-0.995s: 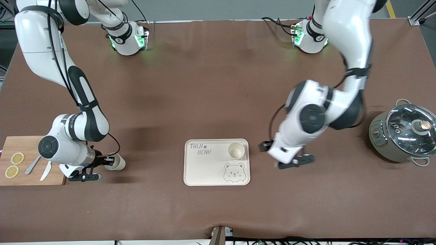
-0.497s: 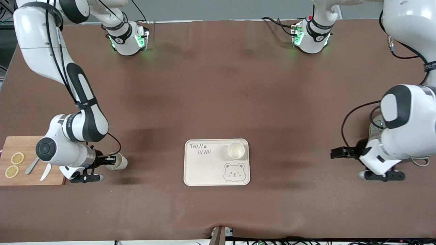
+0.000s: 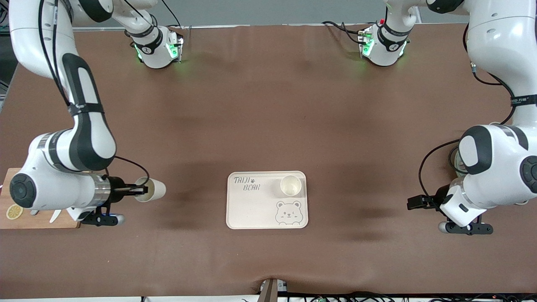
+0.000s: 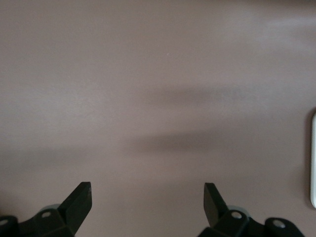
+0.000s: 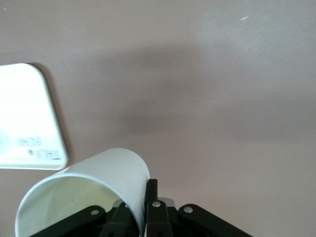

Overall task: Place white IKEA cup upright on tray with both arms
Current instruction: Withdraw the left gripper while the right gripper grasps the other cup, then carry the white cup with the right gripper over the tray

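A: What is cut off?
B: The board [image 3: 40,220], under the right arm.

A: End effectors?
B: Right end effector [image 3: 135,191] clamps a tilted white cup [image 3: 152,189] by its rim, over the surface. Left end effector [image 4: 147,203] gapes, empty. No cup stands upright on the tray [image 3: 251,209].

You're looking at one white cup: held cup [image 3: 153,190]. One tray [image 3: 251,207] is sitting on one brown table [image 3: 268,105]. Two arms are showing, right arm [image 3: 84,138] and left arm [image 3: 491,167], each carrying one gripper: right gripper [image 3: 133,191], left gripper [image 4: 147,197]. One cutting board [image 3: 42,222] is peeking out, carrying one visible lemon slice [image 3: 14,212] and one pale utensil tip [image 3: 54,216].
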You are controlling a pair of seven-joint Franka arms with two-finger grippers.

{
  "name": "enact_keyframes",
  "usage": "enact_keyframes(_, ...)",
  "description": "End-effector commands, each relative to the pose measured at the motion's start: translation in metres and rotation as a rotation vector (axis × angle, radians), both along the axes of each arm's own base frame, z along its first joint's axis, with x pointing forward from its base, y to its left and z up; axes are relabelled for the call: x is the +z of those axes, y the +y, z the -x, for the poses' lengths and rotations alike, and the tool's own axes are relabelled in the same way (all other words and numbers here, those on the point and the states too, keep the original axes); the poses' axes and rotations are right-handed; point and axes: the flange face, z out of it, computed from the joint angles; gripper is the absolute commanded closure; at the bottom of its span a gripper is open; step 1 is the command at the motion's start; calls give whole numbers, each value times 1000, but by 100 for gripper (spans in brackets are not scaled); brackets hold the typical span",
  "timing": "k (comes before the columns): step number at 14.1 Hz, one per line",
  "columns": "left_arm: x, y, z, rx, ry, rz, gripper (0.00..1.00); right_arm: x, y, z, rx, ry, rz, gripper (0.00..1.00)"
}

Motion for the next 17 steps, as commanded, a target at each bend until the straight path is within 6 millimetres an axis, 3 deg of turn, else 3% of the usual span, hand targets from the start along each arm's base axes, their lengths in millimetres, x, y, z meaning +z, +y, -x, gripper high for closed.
enact_keyframes(1,97,8,60,-55,9,-86,0,28,79,16,-100,9,30,100)
enact_keyframes(4,150,21,125,-92,-18,-137,0,36,168,38,-201,-2,60,100)
enact_keyframes(7,177,26,149,-108,-40,-97,0,30,239,58,-269,-57,70,100)
enact_keyframes(9,193,18,157,-124,-26,-96,0,13,273,72,-261,-133,161,100)
enact_keyframes(10,212,16,157,-126,-41,-97,0,4,289,79,-263,-164,202,100)
enact_keyframes(12,235,12,166,-124,4,-95,0,-12,308,85,-267,-216,222,100)
enact_keyframes(13,237,14,168,-117,15,-91,0,-21,311,86,-268,-222,219,100)
enact_keyframes(15,235,-1,168,-130,22,-77,0,-40,315,84,-270,-234,201,100)
enact_keyframes(17,244,7,167,-107,4,-66,0,-60,322,85,-263,-231,198,100)
